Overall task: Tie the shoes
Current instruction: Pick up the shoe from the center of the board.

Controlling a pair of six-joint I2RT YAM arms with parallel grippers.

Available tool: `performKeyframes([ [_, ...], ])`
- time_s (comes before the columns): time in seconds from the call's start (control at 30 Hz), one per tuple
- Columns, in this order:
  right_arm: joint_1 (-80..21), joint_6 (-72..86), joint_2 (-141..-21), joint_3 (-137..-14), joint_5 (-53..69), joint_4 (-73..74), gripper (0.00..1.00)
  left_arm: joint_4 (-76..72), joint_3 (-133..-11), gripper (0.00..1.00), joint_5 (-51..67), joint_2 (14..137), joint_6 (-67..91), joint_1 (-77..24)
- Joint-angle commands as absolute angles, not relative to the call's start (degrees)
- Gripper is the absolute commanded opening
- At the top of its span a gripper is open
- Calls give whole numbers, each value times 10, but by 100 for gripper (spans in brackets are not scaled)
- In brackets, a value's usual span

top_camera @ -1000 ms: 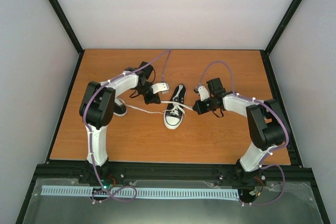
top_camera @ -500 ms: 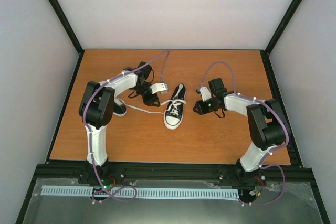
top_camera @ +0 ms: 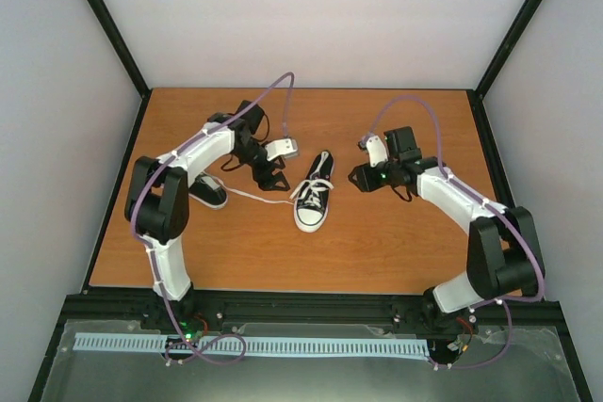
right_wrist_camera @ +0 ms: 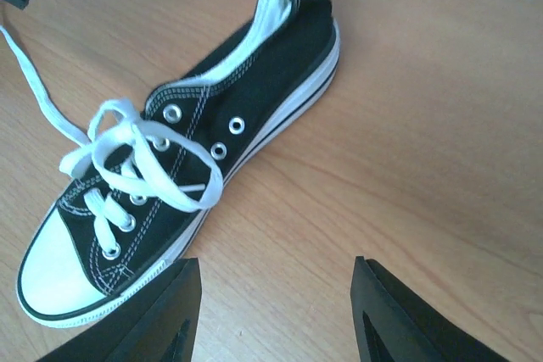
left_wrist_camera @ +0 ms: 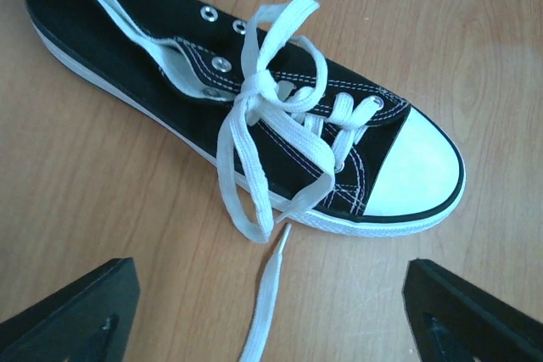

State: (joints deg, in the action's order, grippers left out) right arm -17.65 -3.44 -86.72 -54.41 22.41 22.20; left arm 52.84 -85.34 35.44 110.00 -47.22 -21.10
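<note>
Top external view: a black sneaker (top_camera: 313,201) lies mid-table, its white toe cap pointing toward the arms. Its white laces (left_wrist_camera: 253,89) cross in a loose knot, and another shoe's lace trails left over the wooden table (top_camera: 396,251). A second sneaker (top_camera: 208,192) lies beside the left arm (top_camera: 165,200). Left gripper (top_camera: 273,179) stands spread wide and empty just left of the middle shoe. The right gripper (top_camera: 356,177) stands parted and empty to its right.

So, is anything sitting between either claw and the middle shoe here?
Nothing visible. The left claw and right claw stand open on either side of the middle shoe, with bare table between; only a loose lace end lies in front of the left claw.
</note>
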Motion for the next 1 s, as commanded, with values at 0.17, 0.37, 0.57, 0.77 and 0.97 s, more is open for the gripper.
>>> performKeyframes([
  [0.17,-174,-48,-805,-557,182,214,51,519,-883,100,336,1032,-442,-208],
  [0.37,-174,-55,-773,-550,148,180,50,473,-880,100,264,999,-387,-202],
  [0.57,-173,-57,-729,-527,94,110,62,382,-869,100,168,952,-290,-192],
  [0.77,-172,118,-708,-486,-84,-26,100,324,-874,100,-31,968,-119,-170],
  [0.97,-171,158,-779,-567,-59,44,100,284,-812,100,204,935,-44,-27],
])
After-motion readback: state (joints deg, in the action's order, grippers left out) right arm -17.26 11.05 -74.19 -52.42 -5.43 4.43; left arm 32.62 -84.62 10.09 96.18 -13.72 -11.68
